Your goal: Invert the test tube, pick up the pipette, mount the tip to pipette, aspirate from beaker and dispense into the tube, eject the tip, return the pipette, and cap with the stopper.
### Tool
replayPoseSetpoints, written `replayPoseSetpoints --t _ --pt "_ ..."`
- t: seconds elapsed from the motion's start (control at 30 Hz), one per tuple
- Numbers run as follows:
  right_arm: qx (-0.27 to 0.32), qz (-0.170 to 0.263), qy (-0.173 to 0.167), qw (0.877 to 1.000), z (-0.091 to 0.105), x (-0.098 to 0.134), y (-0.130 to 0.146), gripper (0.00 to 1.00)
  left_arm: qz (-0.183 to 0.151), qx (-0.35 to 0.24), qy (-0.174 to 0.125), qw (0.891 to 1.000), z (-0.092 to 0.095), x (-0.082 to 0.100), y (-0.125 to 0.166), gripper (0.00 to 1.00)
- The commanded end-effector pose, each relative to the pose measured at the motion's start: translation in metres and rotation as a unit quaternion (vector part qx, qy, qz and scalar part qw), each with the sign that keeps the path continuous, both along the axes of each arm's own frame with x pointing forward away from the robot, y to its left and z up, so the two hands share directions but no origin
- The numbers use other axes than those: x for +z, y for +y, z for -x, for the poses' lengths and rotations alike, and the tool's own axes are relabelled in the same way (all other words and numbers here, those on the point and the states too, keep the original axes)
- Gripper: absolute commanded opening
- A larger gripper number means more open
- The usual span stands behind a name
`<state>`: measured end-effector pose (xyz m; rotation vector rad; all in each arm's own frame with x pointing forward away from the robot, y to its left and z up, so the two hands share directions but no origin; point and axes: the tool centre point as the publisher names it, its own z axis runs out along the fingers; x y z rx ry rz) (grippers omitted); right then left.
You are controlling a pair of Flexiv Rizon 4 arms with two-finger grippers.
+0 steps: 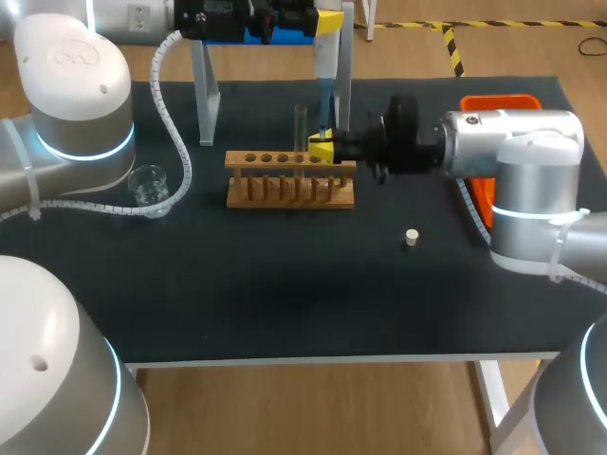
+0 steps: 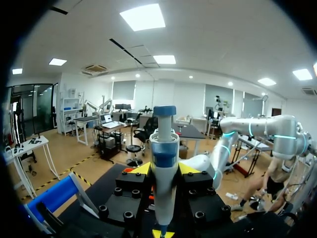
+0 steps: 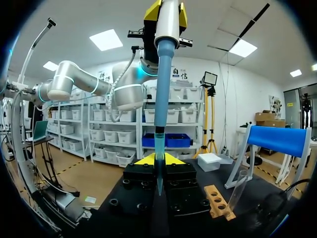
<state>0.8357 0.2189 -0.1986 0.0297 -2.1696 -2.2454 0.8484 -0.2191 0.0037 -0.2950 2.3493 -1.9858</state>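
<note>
Head view gave you the clearest read on progress: the tube [image 1: 301, 123] stood upright in the rack [image 1: 289, 180] near the middle of the bench [image 1: 285, 303], so you could take the inverting as done. The pipette [image 1: 325, 95] was off its stand [image 1: 204, 95] by the far edge and hung upright over the rack's right end. You looked to be in the tip-mounting step, with the tip [image 3: 159, 139] in line with the pipette's lower end; whether it was fully seated, you could not tell. Left for you were the draw from the beaker [image 1: 149, 183] near the left edge, the dispense into the tube, ejecting the tip, returning the pipette, and capping with the stopper [image 1: 412, 237], which lay alone toward the bench's right side, nearer the front than the rack. Your left claw [image 2: 164, 169] was pinching the pipette's body from both sides. Your right claw [image 3: 157, 159] came in level from the right, fingers pressed nearly together on the tip, well above the rack's right end and just beside the tube.
</note>
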Motion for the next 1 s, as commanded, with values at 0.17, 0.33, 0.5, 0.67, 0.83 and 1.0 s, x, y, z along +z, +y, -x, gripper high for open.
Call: replayPoseSetpoints --t 0.17,0.33,0.5,0.67,0.83,1.0 --pt "-0.003 -0.005 0.004 1.000 0.000 0.007 0.001 0.00 0.001 -0.001 0.000 1.000 0.000 -0.003 0.000 0.00" --pt "-0.005 -0.008 0.015 1.000 0.000 0.008 0.001 0.00 0.001 -0.001 0.000 1.000 0.000 -0.003 0.000 0.00" --pt "-0.007 -0.007 0.019 1.000 0.000 0.008 0.001 0.00 0.001 -0.001 0.000 1.000 0.000 -0.003 0.000 0.00" --pt "-0.008 -0.006 0.019 1.000 -0.001 0.011 0.001 0.00 0.001 -0.001 0.000 1.000 0.000 -0.003 0.000 0.00" --pt "-0.009 -0.006 0.016 1.000 -0.002 0.015 0.000 0.00 0.001 -0.001 0.000 1.000 0.000 -0.003 0.000 0.00" --pt "-0.012 -0.006 0.013 1.000 -0.005 0.018 -0.001 0.00 0.001 -0.001 0.000 1.000 0.000 -0.003 0.000 0.00"
